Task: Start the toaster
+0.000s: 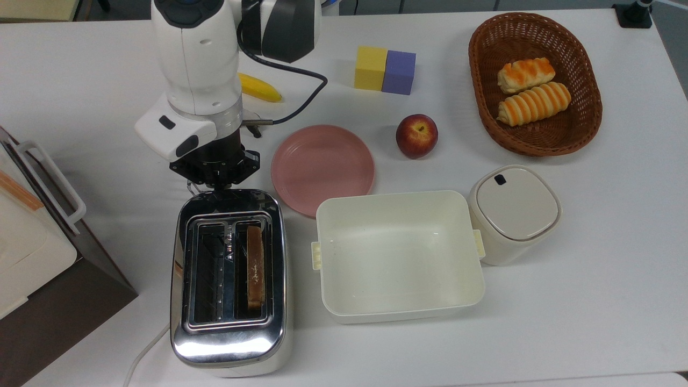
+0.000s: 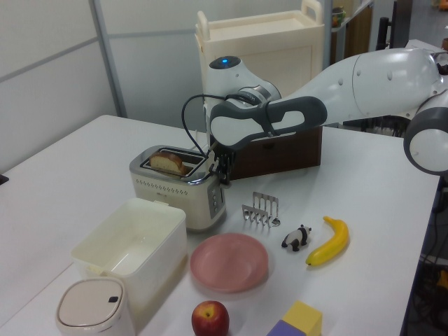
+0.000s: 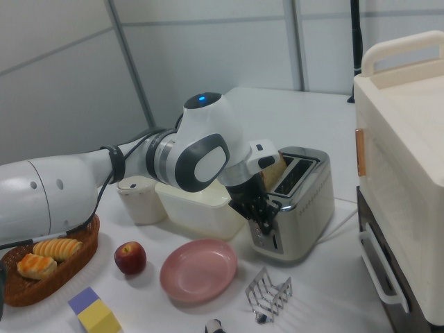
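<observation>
Boxy appliance: a white-and-brown boxy appliance [image 1: 32, 252] with a white handle fills the top view's left edge of the white counter [image 1: 591, 301].
Toaster: the shiny chrome two-slot toaster [image 1: 230, 279] with a white base stands just right of it in the top view, at the near edge of the counter, its white cord [image 1: 141, 357] trailing off the lower left; in the left view the toaster [image 2: 180, 185] sits left of centre.
Bread: a browned slice of bread [image 1: 255, 267] stands upright in the slot on the top view's right.
Tool: the black two-finger tool [image 1: 214, 183] of the white robot arm [image 1: 196, 59] points down at the toaster's far short end in the top view; in the right view the tool [image 3: 262, 220] is against the upper part of the toaster's control face, and its fingers are shut, with at most something thin between them.
Rack: a small wire toast rack [image 2: 260, 208] stands just right of the toaster in the left view.
Plate: a round pink plate [image 1: 322, 167] lies right of the tool in the top view.
Tub: a cream rectangular tub [image 1: 398, 255] sits beside the toaster, below the plate.
Fruit: a red apple [image 1: 416, 135] rests right of the plate; a yellow banana [image 1: 260, 87] lies behind the arm.
Blocks: a yellow foam cube [image 1: 370, 67] touches a purple foam cube [image 1: 399, 72].
Canister: a cream lidded canister [image 1: 513, 212] stands just right of the tub.
Basket: a brown wicker basket [image 1: 478, 64] holding two striped pastries [image 1: 532, 102] sits at the top view's upper right.
</observation>
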Controlling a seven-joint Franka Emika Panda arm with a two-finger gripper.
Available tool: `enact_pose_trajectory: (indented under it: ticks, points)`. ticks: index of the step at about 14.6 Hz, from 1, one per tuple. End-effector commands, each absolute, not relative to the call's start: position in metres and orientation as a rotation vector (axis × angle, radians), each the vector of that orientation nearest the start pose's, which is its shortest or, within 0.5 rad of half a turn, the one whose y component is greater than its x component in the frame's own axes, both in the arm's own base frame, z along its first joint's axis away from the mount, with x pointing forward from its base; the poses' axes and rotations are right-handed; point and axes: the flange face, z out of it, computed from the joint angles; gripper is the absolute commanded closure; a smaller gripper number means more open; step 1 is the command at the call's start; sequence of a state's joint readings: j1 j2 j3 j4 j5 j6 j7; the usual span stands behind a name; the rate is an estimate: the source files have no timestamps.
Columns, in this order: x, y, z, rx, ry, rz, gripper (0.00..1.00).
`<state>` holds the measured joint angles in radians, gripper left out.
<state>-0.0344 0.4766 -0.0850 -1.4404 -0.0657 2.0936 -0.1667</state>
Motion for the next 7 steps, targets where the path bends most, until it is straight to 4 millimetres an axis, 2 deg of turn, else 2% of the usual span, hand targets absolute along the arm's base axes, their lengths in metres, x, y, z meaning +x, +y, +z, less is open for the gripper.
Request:
enact_pose_trajectory:
  ticks: [1, 7]
  points:
    - [0.702, -0.077, 0.422, -3.259, -0.188, -0.246, 1.0]
    - [0.704, -0.086, 0.409, -3.262, -0.188, -0.261, 1.0]
